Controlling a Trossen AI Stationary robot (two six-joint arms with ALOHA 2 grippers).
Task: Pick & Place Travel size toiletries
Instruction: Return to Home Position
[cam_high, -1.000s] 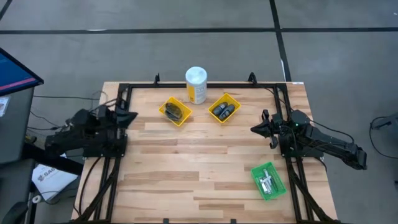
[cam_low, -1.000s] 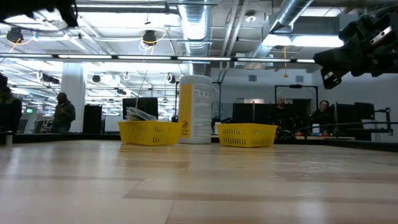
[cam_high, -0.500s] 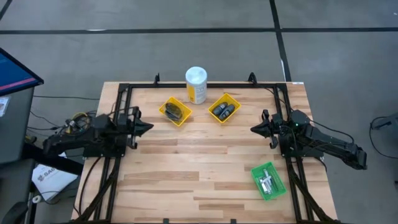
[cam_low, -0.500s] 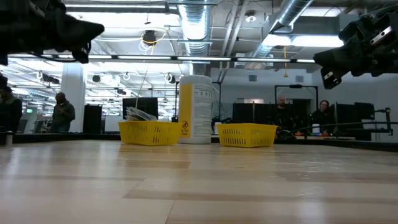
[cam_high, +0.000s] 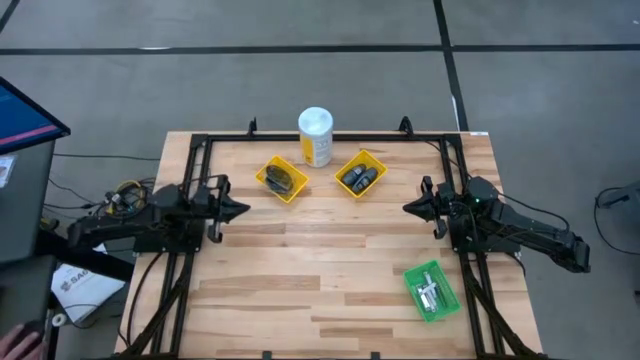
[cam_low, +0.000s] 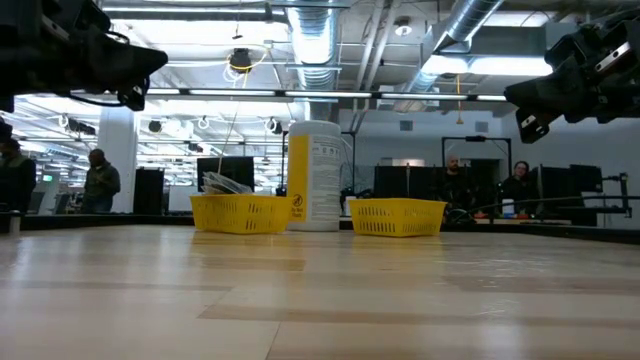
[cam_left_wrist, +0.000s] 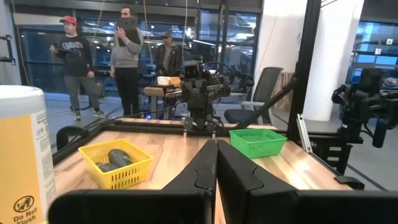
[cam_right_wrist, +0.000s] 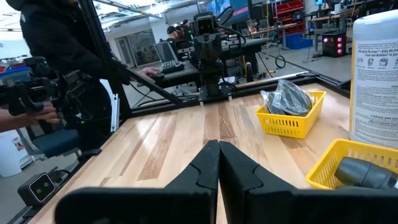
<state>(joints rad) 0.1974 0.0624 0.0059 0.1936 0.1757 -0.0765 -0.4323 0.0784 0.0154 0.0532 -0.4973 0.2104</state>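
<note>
Both arms are parked and empty, and you're homing. The left end effector (cam_high: 238, 208) hangs at 9 o'clock over the counter (cam_high: 320, 262). Its fingers (cam_left_wrist: 198, 177) are pressed flat together with nothing between them. The right end effector (cam_high: 409, 208) sits opposite at 3 o'clock, closed tight and empty as well.

The toiletries are all off the open wood. The wrapped discs (cam_high: 282, 179) are in the left yellow bin (cam_high: 265, 166) at 11 o'clock. The dark oblong pieces (cam_high: 359, 176) are in the right yellow bin (cam_high: 376, 160) at 1 o'clock. The silver pieces (cam_high: 431, 293) lie in the green basket (cam_high: 412, 290) at 5 o'clock.

Here is what I'd watch:

1. The left tip is near the left yellow bin. The right wrist view shows the wrap bulging above that bin's rim. A swing toward 11 o'clock could clip the bin and tip the discs out.
2. The tall canister (cam_high: 315, 135) stands at 12 o'clock between the 2 yellow bins. A shoved bin could knock it over.
3. Loose cables (cam_high: 122, 196) lie beside the left arm's base. Folding the arm back toward 9 o'clock could catch them.
4. A person's hand (cam_high: 15, 342) shows at the far 8 o'clock corner, off the counter. It's well apart for now, but keep the left arm's path inside the frame.
</note>
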